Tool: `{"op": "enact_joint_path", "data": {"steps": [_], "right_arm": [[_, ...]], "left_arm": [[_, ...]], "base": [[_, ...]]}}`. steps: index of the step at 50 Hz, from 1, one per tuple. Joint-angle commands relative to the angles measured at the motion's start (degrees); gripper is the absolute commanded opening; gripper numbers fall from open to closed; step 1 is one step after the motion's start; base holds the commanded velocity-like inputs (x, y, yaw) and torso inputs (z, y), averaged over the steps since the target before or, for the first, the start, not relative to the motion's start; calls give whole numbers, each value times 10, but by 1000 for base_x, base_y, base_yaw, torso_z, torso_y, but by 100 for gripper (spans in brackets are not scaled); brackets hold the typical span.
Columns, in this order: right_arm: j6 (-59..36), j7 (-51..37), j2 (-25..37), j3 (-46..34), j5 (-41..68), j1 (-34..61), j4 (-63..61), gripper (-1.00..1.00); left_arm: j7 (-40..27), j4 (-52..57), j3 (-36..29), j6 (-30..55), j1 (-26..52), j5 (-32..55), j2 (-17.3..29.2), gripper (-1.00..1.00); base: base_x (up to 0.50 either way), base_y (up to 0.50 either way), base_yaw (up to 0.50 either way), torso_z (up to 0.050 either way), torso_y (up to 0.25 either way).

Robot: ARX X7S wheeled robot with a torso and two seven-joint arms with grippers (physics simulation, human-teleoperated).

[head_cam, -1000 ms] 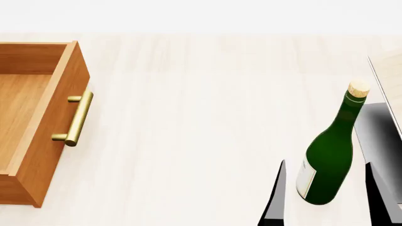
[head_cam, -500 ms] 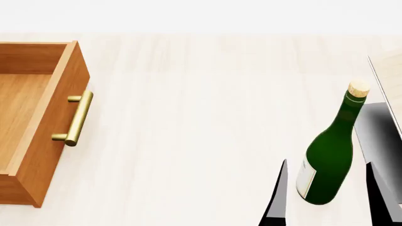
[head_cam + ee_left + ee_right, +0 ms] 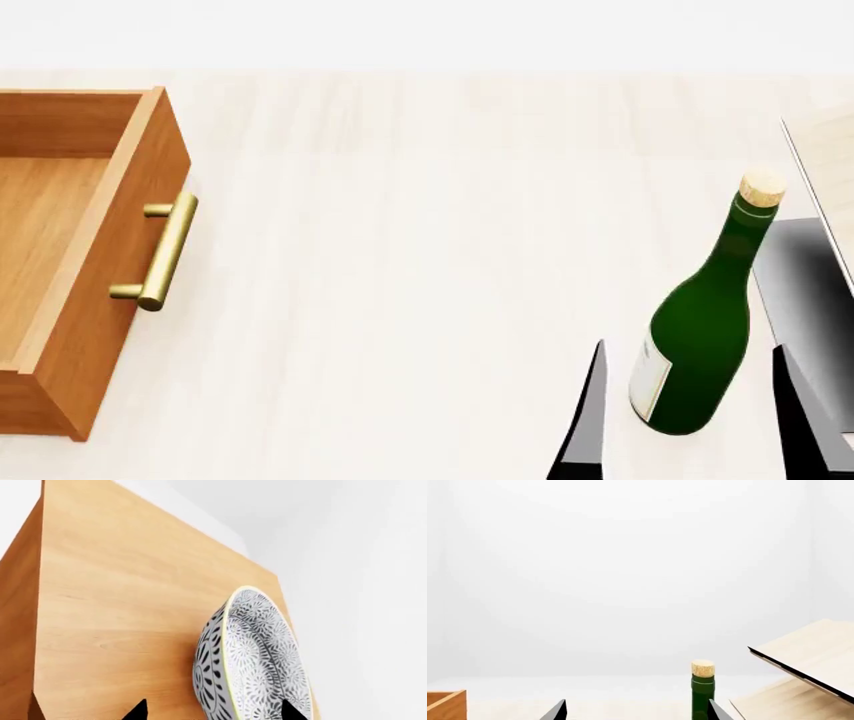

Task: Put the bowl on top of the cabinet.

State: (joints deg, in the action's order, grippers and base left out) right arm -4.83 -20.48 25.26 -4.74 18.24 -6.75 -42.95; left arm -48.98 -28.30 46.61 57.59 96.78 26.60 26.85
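In the left wrist view the bowl (image 3: 257, 655), white with a grey-blue floral pattern, rests on the orange-brown wooden top of the cabinet (image 3: 127, 610). My left gripper (image 3: 213, 712) is open. One dark fingertip is beside the bowl over bare wood, and the other shows in front of the bowl's inside. The head view shows neither the bowl nor the left gripper. It shows a drawer of the cabinet (image 3: 80, 250) pulled out at the left, with a brass bar handle (image 3: 167, 250). My right gripper (image 3: 694, 425) is open low on the right, holding nothing.
A green corked bottle (image 3: 701, 340) stands on the pale table (image 3: 400, 260) between my right gripper's fingers as the head view shows it; it is the bottle (image 3: 702, 692) ahead of them. A pale plywood rack (image 3: 807, 650) with a dark grey base (image 3: 801, 270) stands at the right.
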Motion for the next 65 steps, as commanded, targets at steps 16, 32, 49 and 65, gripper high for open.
{"op": "enact_joint_path", "data": {"steps": [16,32,49,65], "right_arm": [[3,-2,4,-4,-1,-2,-1,100],[9,-8,8,7,5,-7,-10,100],[75,-25,-3,45,-15,-26,-17,100],[174,-32,-22,68,-68,-68,-32,100]], "left_arm": [[-31,178,-9,99,-13,26,-65,100],[15,523,12,313,-132,221,-121,100],[259,832,-56,-12,-581,151,-209,100],[365,798,-210,-564,-925,22,-256,100]], "base": [[0,0,0,0,0],[0,0,0,0,0],[0,0,0,0,0],[0,0,0,0,0]]}}
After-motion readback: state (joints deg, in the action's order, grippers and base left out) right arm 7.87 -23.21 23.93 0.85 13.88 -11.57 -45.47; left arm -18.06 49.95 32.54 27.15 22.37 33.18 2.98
